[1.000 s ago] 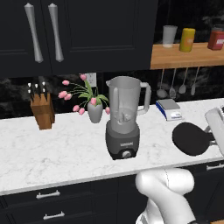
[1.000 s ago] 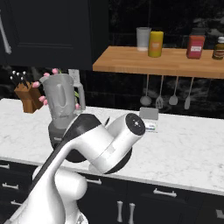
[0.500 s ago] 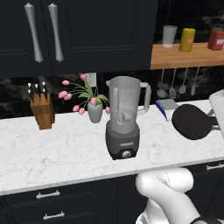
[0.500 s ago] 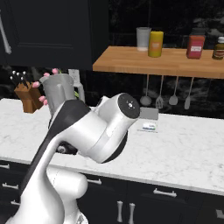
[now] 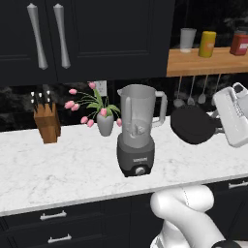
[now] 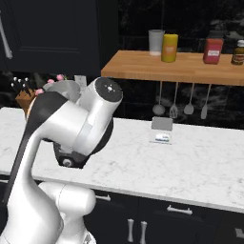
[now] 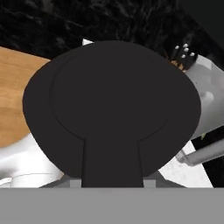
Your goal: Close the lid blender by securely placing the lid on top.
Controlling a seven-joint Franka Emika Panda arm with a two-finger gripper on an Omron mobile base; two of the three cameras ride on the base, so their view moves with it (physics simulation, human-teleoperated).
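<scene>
Black lid (image 5: 193, 124): one; blender (image 5: 137, 129): one

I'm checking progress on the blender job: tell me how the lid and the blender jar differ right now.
The lid is opaque black; the blender jar is translucent grey. The lid is a flat disc held tilted in the air by the gripper, right of the jar; the jar is tall and stands upright on its base, its top open. Both look round.
</scene>
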